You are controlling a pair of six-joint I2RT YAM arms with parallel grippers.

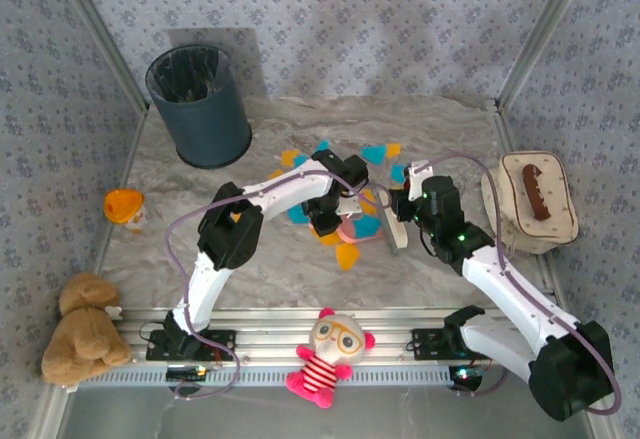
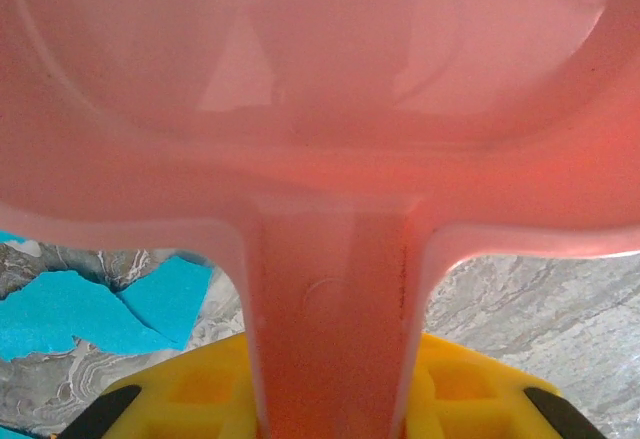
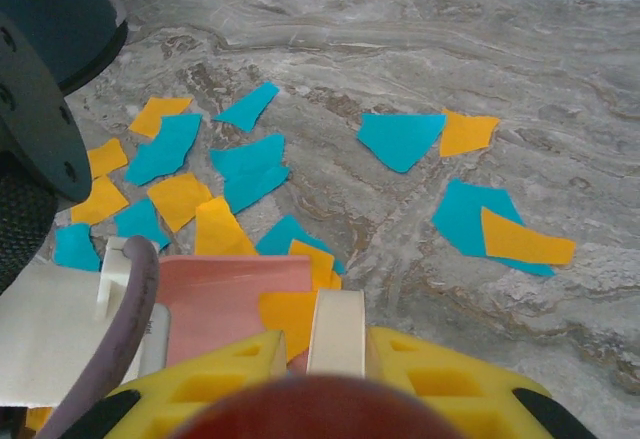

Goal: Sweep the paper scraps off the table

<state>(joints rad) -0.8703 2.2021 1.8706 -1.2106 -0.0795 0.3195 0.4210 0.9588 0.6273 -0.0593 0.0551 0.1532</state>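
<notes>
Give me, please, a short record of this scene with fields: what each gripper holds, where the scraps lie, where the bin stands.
Left gripper: shut on the pink dustpan, by its handle
Right gripper: shut on a cream handle
Paper scraps: orange and cyan, scattered on the table
Bin: dark, upright, far left

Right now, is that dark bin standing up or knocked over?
Upright. The bin stands on its base, far left, with its round, lined mouth facing up.

Flat orange and cyan paper scraps (image 3: 250,164) loose on the grey-marbled table (image 3: 560,139).
</notes>
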